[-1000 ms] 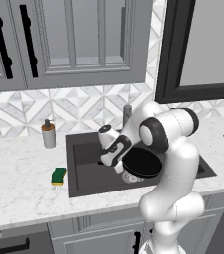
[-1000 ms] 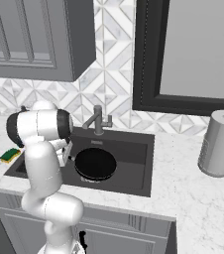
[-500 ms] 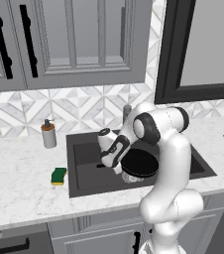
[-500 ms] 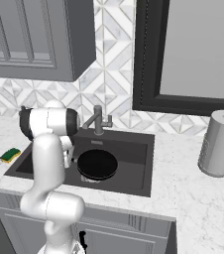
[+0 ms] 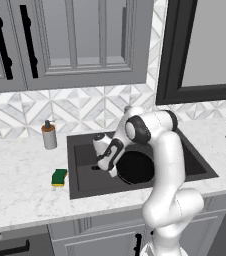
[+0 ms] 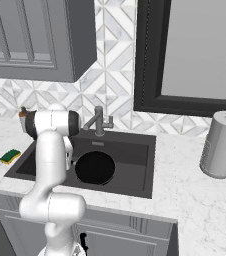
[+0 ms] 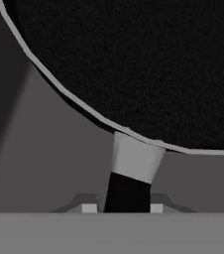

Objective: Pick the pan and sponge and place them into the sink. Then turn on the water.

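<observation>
- Left base view: pan (image 5: 135,167) lies in the sink (image 5: 82,185); sponge (image 5: 59,177) on the counter at the basin's 9 o'clock. Gripper (image 5: 105,167) low at the pan's 9 o'clock.
- Right base view: pan (image 6: 95,167) in basin, faucet (image 6: 99,120) at its 12 o'clock. Judged: pan placement ending; next, let go, rise, fetch sponge.
- Hand view: pan handle (image 7: 129,191) runs between the fingertips at 6 o'clock; jaws seemingly pinching it.

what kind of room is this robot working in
A rendered kitchen, most likely in a home: a dark sink set in a white marble counter, a grey faucet against the patterned tile backsplash, and grey cabinets above.
</observation>
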Robot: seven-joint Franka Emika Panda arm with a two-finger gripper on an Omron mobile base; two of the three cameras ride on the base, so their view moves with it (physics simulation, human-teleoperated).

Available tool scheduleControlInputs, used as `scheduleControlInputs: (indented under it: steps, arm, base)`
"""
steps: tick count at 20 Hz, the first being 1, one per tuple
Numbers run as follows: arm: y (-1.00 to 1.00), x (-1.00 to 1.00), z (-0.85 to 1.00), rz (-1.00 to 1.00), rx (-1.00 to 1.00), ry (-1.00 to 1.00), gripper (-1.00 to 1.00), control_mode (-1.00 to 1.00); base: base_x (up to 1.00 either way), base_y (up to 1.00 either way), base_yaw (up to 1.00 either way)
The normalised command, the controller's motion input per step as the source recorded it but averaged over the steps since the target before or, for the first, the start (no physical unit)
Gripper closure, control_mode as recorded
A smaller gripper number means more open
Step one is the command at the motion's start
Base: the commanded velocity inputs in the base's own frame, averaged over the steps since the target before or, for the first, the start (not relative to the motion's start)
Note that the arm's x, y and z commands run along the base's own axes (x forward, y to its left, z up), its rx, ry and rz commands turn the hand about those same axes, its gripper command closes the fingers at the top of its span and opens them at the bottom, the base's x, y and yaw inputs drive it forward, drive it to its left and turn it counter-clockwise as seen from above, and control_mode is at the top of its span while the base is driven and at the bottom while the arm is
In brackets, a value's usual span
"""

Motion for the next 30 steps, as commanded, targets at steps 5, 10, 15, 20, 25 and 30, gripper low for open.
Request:
scheduleControlInputs:
  steps: [5,10,15,20,25,30]
  arm:
    - [0.11,0.18,-0.38,-0.07,0.0,-0.06,-1.0,-1.0]
    - [0.01,-0.02,-0.06,-0.06,0.0,-0.11,-1.0,-1.0]
    - [0.0,-0.26,0.32,-0.06,0.0,-0.14,-1.0,-1.0]
    - [0.03,-0.47,0.52,-0.04,0.0,-0.19,-1.0,-1.0]
    - [0.12,-0.53,0.62,-0.02,0.0,-0.2,-1.0,-1.0]
    - [0.27,-0.52,0.8,0.0,-0.03,-0.22,-1.0,-1.0]
  base:
    - [0.0,0.0,0.0]
    - [0.0,0.0,0.0]
    - [0.0,0.0,0.0]
    - [0.0,0.0,0.0]
    - [0.0,0.0,0.0]
    - [0.0,0.0,0.0]
